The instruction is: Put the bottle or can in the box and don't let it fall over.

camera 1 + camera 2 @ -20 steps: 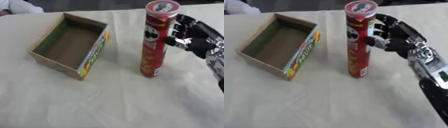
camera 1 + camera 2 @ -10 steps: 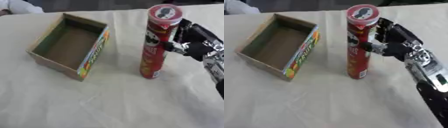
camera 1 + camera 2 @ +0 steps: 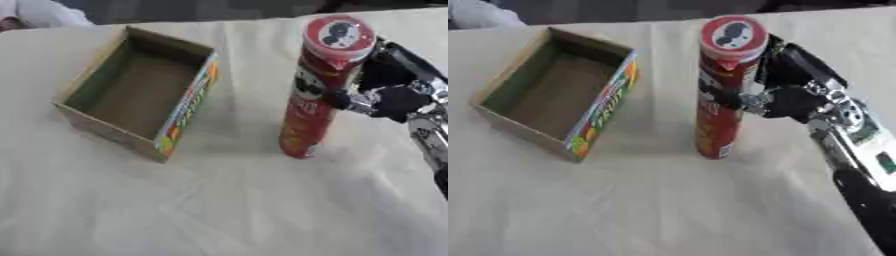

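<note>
- Your box (image 3: 136,95) sits on the left of the table (image 3: 227,210), open side up. Nothing is inside it, so the placing part of the task is all ahead of you.
- Between box and can there is a strip of bare cloth; the 2 are near each other but not touching.
- The tall red can (image 3: 721,90) leans toward you on the table, right of the box, its base apparently still on the cloth. It has not been lifted, as far as I can judge.
- Your right hand (image 3: 794,90) is against the can's right side at about mid-height, with only the thumb across the front of it, the hand still open. You don't seem to have the grasp on yet.
- What is left: close the hand, lift, carry left over the box wall, set it down upright, release.
- Your left hand shows in neither view.
</note>
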